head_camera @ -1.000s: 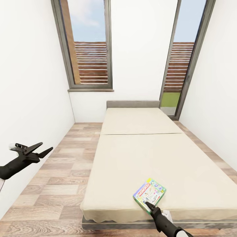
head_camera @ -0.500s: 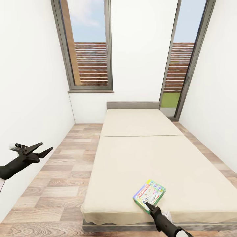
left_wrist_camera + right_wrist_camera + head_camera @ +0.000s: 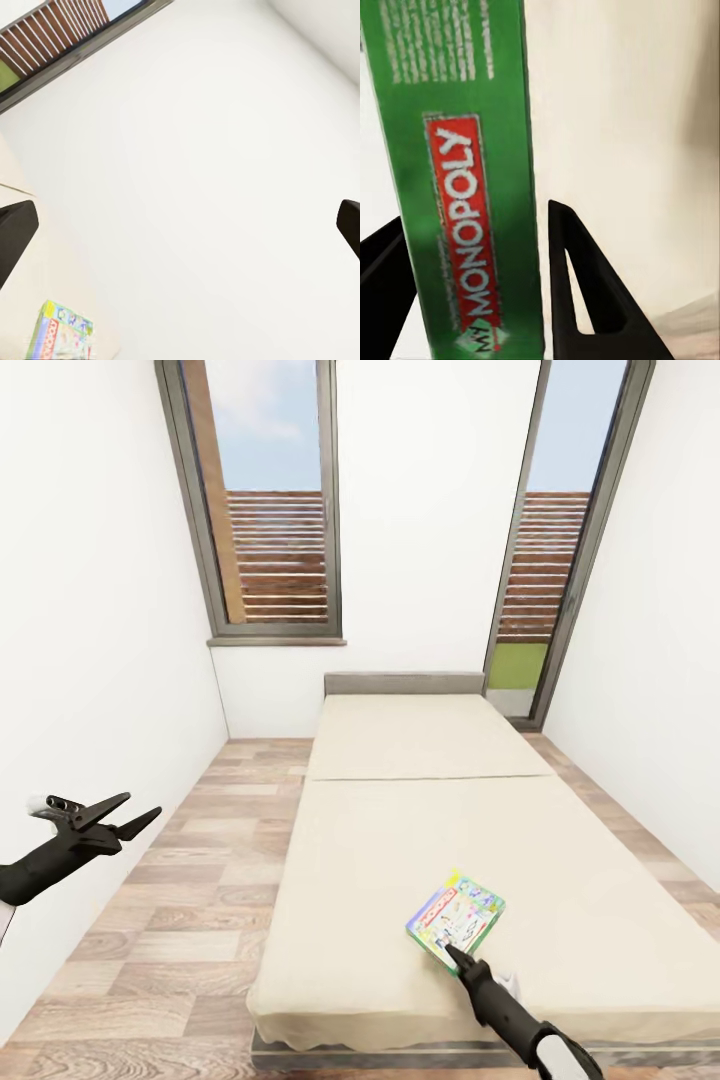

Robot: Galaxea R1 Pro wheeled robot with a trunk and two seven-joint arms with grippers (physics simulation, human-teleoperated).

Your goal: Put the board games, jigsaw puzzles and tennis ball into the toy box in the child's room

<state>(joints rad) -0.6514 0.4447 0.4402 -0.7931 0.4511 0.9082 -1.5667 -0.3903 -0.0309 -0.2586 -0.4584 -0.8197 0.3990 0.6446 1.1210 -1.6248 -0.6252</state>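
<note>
One pale green board game [image 3: 457, 920] with a red Monopoly label is held just above the foot end of the cream bed [image 3: 420, 830]. My right gripper [image 3: 450, 951] holds its near edge. In the right wrist view the box's green side [image 3: 472, 150] stands between the two black fingers [image 3: 585, 300], which press against it. The box also shows small in the left wrist view [image 3: 60, 336]. My left gripper [image 3: 143, 804] hangs open over the floor left of the bed, holding nothing. The table, toy box, jigsaw puzzles and tennis ball are out of view.
White walls close in on both sides. A tall window [image 3: 270, 510] and a glass door [image 3: 545, 560] stand behind the bed's grey headboard [image 3: 403, 682]. A strip of wood-plank floor [image 3: 200, 900] runs along the bed's left side.
The right gripper and the board game's near edge have risen a little off the cover. The view has shifted slightly. The left arm has held still.
</note>
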